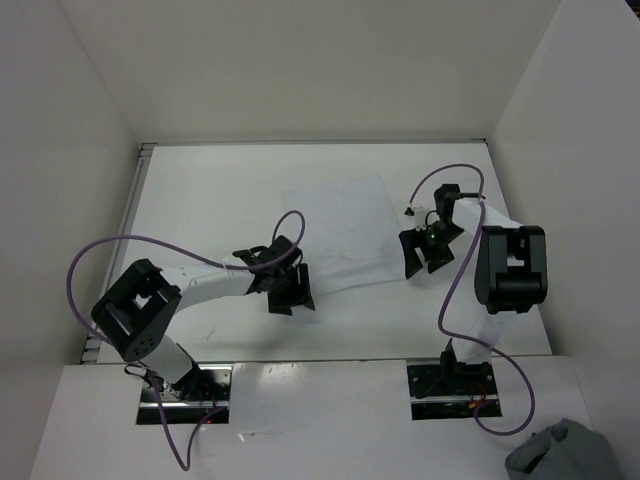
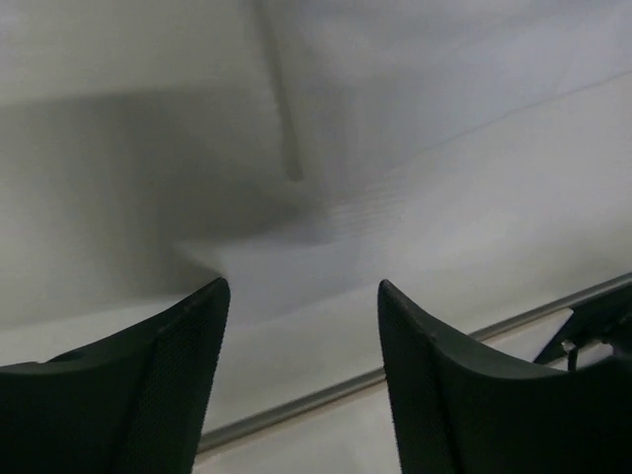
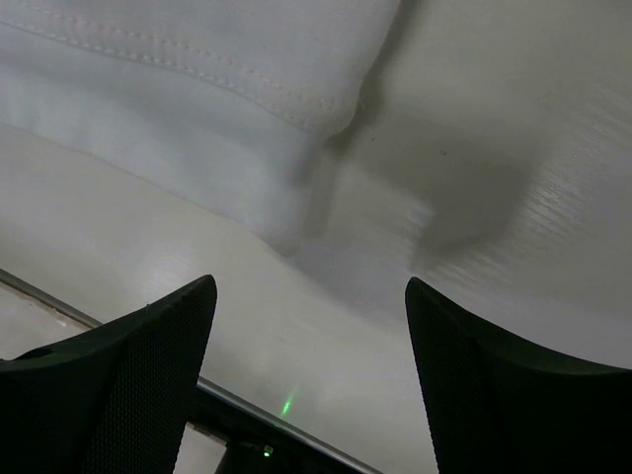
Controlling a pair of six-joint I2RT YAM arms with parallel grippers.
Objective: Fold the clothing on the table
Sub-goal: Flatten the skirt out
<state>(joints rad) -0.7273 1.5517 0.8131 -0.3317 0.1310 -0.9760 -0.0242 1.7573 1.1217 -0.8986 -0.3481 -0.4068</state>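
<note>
Clothing: white clothing [image 1: 345, 230] lies spread flat at the middle of the tabletop [image 1: 200, 200], at least two layers, corners out.
Left end effector: there it is [image 1: 290, 292], low at the clothing's 7 o'clock corner, jaws parted wide and nothing between them.
Left wrist view: both dark fingers [image 2: 148, 385] stand apart, and a pale fold of fabric lies just ahead at 12 o'clock, not touched.
Right end effector: moving slowly at the clothing's 4 o'clock edge, jaws spread and holding nothing.
Right wrist view: fingers [image 3: 494, 385] are split wide, a stitched hem runs off toward 11 o'clock, and bare tabletop shows between the tips.
Contact: whether either tip brushes the cloth, I cannot tell.
Off the tabletop: a grey-blue bundle [image 1: 565, 452] sits at 5 o'clock, beyond the right arm's base.
</note>
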